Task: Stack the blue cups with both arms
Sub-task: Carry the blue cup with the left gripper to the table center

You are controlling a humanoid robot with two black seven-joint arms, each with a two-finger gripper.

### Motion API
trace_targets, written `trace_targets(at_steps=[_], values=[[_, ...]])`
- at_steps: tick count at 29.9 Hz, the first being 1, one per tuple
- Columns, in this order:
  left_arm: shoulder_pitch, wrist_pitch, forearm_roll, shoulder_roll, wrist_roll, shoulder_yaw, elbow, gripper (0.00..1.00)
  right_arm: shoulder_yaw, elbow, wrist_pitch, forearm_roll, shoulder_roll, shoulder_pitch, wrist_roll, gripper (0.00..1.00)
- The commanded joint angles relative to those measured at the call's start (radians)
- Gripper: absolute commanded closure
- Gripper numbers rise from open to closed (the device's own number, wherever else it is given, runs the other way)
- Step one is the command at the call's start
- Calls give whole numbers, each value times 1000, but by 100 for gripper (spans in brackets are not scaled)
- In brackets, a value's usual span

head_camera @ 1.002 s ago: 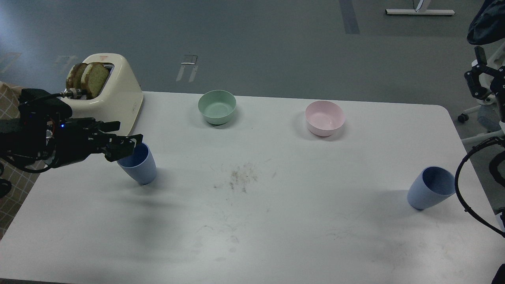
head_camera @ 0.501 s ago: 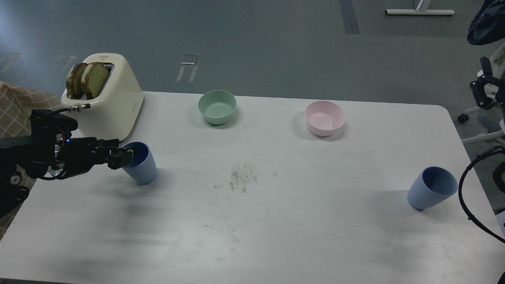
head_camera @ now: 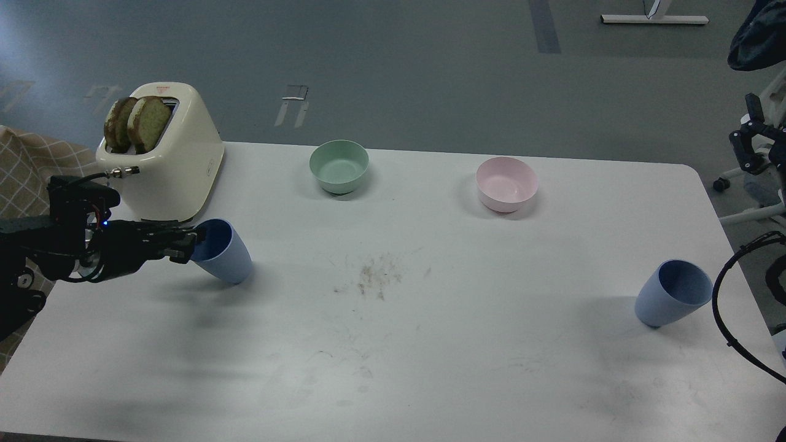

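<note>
Over the last second the left gripper (head_camera: pixel 184 244) had dropped from above the left blue cup (head_camera: pixel 224 252) to the level of its rim, and the cup, which had stood nearly upright beside the toaster (head_camera: pixel 169 159), now leaned with its mouth turned toward the arm and its base shifted a little toward the table's middle. That tilt suggested the fingers had caught the rim, so the first pick-up seemed under way, though the cup still rested on the white table (head_camera: pixel 393 344). The left arm reached in low and slanting down from the left edge, wrist pointing right, fingertips at the cup's mouth; they appeared pinched on the rim, but the dark fingers merged and I could not tell for certain. The right blue cup (head_camera: pixel 672 301) sat untouched near the table's right edge, well apart from the other. The right gripper (head_camera: pixel 750 138) hung off the table at the far right, its fingers too far out of view to read.
</note>
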Motion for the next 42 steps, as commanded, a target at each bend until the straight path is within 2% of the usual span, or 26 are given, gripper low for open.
trace_targets(at_steps=[1,3,5,7,9,11,13,19,23,26,31,38,42], values=[[-70,-16,0,7,-1,2,-59,100,2,0,0,0,-3,-1,0,0],[-117,-51,0,6,-1,2,-91,100,2,0,0,0,-3,-1,0,0],[-201,-127,11,-4,2,7,-143,100,2,1,0,0,-3,-2,0,0],[-243,-127,12,-25,6,28,-163,100,2,1,0,0,-3,-1,0,0],[-323,-127,14,-106,9,88,-173,100,3,3,0,0,-3,-1,0,0],[-427,-127,32,-174,11,204,-162,100,6,12,0,0,-3,-2,0,0],[-478,-127,39,-206,13,282,-148,100,8,17,0,0,-3,-8,0,0],[-518,-127,89,-333,48,389,-131,100,29,17,0,0,-6,-28,0,0],[-544,-127,140,-373,48,451,-131,100,31,17,0,0,-8,-33,0,0],[-590,-127,144,-424,48,534,-84,100,31,17,0,0,-11,-39,0,0],[-593,-127,146,-519,48,547,50,100,31,18,0,0,-11,-44,0,0],[-582,-127,144,-525,52,547,62,100,35,26,0,0,-11,-67,1,0],[-582,-127,144,-536,74,548,65,100,35,27,0,0,-9,-68,1,0]])
